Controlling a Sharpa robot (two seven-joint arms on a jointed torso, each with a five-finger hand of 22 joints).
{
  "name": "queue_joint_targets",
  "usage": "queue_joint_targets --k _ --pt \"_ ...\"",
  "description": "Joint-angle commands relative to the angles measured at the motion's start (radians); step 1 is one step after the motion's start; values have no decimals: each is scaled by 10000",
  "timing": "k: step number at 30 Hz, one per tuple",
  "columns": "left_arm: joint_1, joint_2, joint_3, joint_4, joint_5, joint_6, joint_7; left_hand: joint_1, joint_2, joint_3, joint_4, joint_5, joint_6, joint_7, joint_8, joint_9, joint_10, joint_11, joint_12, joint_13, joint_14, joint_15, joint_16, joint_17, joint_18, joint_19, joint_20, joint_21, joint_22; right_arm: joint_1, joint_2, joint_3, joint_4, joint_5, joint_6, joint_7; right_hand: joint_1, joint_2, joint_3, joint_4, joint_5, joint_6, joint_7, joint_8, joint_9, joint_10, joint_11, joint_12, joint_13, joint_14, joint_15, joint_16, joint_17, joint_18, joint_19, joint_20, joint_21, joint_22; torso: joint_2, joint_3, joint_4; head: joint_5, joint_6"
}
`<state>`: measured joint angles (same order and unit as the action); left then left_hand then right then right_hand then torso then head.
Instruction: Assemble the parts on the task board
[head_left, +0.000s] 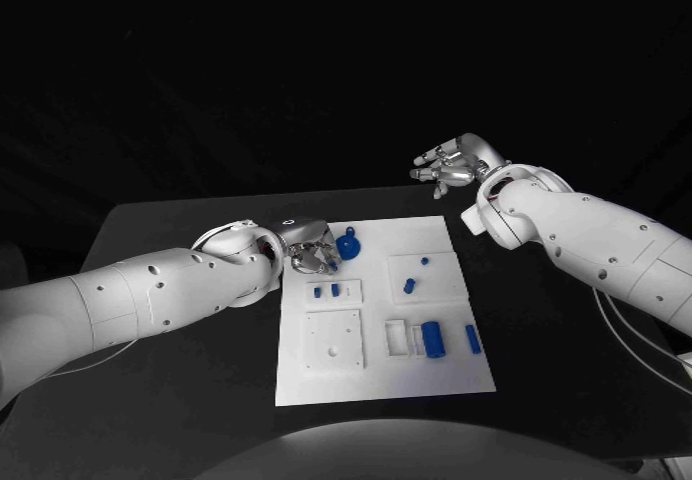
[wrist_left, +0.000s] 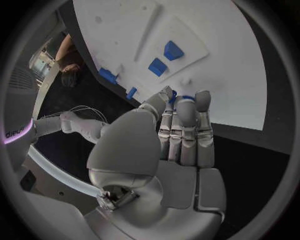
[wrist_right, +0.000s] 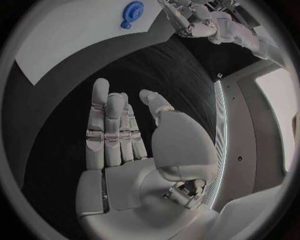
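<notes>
Left hand (head_left: 306, 250) at board's (head_left: 378, 375) ten o'clock, fingers (wrist_left: 185, 131) curled together, touching a blue part (head_left: 348, 245), grasp unclear, right hand (head_left: 456, 162) raised at one o'clock, fingers (wrist_right: 107, 125) released, empty.

Head camera: high on the robot, looking down and forward at the black table (head_left: 173, 380); takes in the whole task board (head_left: 378, 310) and both arms from a middling distance.

Left wrist camera: behind the left hand (wrist_left: 178, 145), very close, facing along the fingers onto the board's white surface and several blue parts (wrist_left: 157, 66).

Right wrist camera: behind the right hand (wrist_right: 125, 140), held well above the table, facing down past the fingers at a board corner carrying a blue round part (wrist_right: 132, 10), probably the knob-like piece seen from the head.

All three views share the board.
</notes>
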<state>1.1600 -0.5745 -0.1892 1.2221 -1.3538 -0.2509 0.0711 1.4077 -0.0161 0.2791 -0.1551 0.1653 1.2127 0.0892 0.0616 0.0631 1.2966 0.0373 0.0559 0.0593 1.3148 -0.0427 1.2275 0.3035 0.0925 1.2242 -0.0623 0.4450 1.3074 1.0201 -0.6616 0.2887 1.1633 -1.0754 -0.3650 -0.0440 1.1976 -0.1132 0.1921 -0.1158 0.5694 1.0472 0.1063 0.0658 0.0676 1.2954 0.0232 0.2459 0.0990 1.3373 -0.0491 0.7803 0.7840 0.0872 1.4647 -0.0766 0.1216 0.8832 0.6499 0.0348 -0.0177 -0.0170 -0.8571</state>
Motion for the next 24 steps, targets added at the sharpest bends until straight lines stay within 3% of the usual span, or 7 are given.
queue_joint_targets --k 1,11,24 --pt "11 -103 7 54 65 158 -72 -12 2 17 -49 27 -6 27 15 15 59 4 34 8 61 -8 -35 13 96 13 5 33 212 -3 -9 5 6 -7 73 82 -63 -12 -16 48 33 -6 92 -31 -11 -38 22 -53 -9 -45 7 59 -3 155 296 65 -31 -8 0 9 -10 1 -9" --pt "6 -257 5 16 -96 26 -126 65 -41 16 -111 3 -12 34 12 12 70 12 34 8 59 -6 -53 20 105 -8 4 69 218 -3 -5 5 6 -7 72 82 -63 -12 -16 48 33 -6 92 -31 -11 -38 22 -53 -9 -45 7 59 -3 155 296 65 -31 -8 0 5 -18 35 -9" --pt "3 -167 -4 -137 -130 172 -133 70 -36 4 -115 -40 -6 33 14 13 80 9 34 8 56 -4 -66 30 114 -40 11 121 215 -3 6 5 2 -7 78 87 -63 -12 -16 48 33 -6 92 -31 -11 -38 22 -53 -9 -45 7 59 -3 155 296 65 -31 -8 3 14 -16 31 -24"
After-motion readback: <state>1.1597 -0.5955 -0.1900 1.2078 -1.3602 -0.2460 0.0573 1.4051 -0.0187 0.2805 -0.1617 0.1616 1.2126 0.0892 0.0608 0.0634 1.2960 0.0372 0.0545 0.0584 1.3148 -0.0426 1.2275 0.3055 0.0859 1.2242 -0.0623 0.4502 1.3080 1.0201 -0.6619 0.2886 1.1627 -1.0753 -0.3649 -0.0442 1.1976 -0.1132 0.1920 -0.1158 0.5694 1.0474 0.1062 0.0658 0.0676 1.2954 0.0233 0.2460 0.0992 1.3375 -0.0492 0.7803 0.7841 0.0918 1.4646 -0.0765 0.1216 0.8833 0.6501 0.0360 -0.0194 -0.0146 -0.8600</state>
